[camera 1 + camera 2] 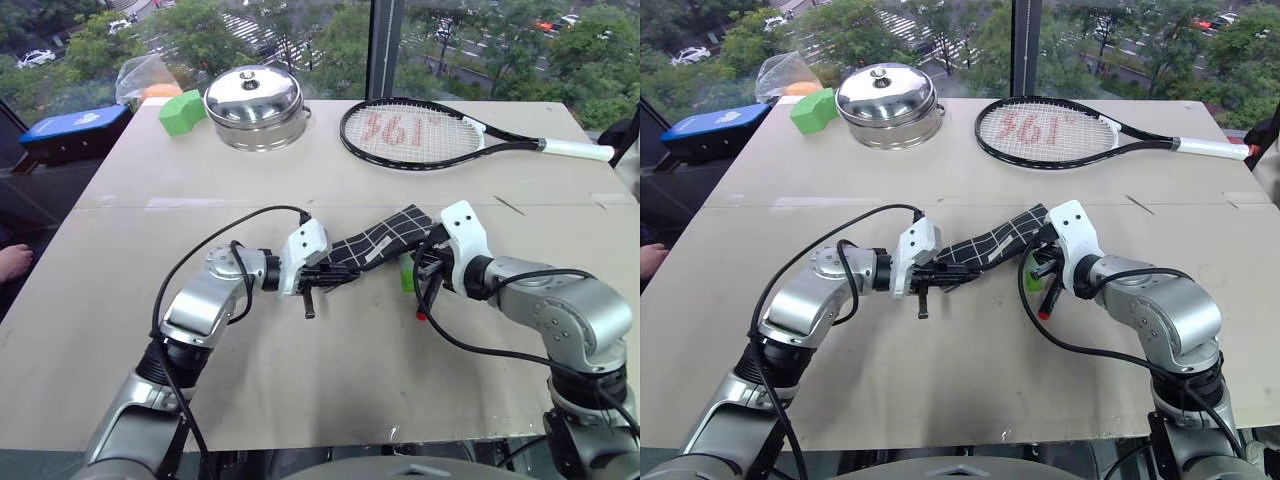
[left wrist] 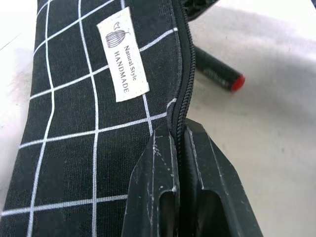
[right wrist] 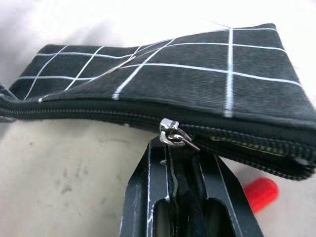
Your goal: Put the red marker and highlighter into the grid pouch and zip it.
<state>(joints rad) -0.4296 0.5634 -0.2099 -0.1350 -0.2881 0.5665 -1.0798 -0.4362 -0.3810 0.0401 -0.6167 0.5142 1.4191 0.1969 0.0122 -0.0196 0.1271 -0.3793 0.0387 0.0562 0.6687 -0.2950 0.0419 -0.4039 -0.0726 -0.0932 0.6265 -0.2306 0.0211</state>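
The grid pouch (image 1: 385,238), black with white lines and a white label (image 2: 122,54), is held between both grippers above the middle of the table. My left gripper (image 1: 332,276) is shut on its zipper edge at one end. My right gripper (image 3: 178,148) is shut on the zipper pull (image 3: 173,134) at the other end. The zipper is closed on one side of the slider and gapes on the other. The red marker (image 2: 217,74) lies on the table beneath, its red end (image 1: 421,316) showing below my right gripper. The light-green highlighter (image 1: 407,272) sits beside the pouch, partly hidden by that gripper.
At the back of the table stand a steel pot with a lid (image 1: 254,105), a green block (image 1: 182,110) and a tennis racket (image 1: 420,135). A blue case (image 1: 75,128) lies off the table's left corner. A person's hand (image 1: 12,262) shows at the left edge.
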